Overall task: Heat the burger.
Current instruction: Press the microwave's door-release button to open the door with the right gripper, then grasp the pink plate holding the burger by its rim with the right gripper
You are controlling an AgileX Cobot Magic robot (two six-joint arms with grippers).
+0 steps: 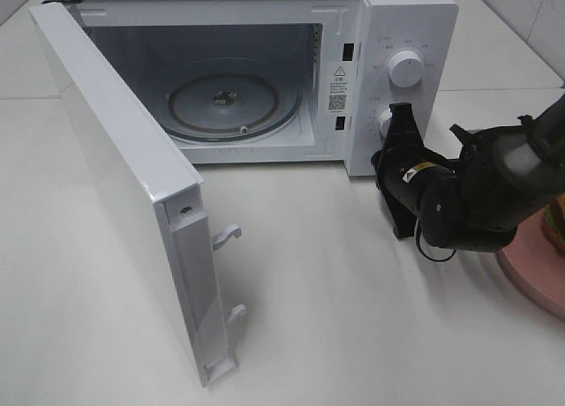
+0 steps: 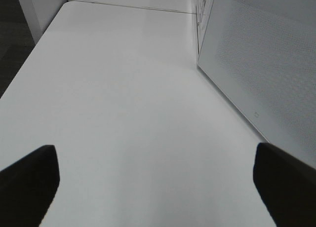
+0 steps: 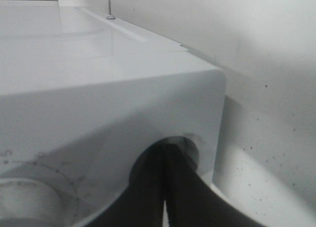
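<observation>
While the left arm's jaws hang released, spread wide above the white bench (image 2: 123, 89), the boxy white microwave (image 1: 424, 26) stands with its white door (image 1: 115, 168) swung wide open! Inside, the round glass turntable (image 1: 234, 106) lies flat on the oven floor. Over to the control panel: the upper round white dial (image 1: 406, 68) stands free, while the black right arm (image 1: 468, 194) has its jaws clenched tight together, tips right at the lower white dial (image 1: 383, 125). Far right, the small stacked burger (image 1: 556, 222) sits on its round pink plate (image 1: 530, 265), mostly cut off by the picture's edge.
</observation>
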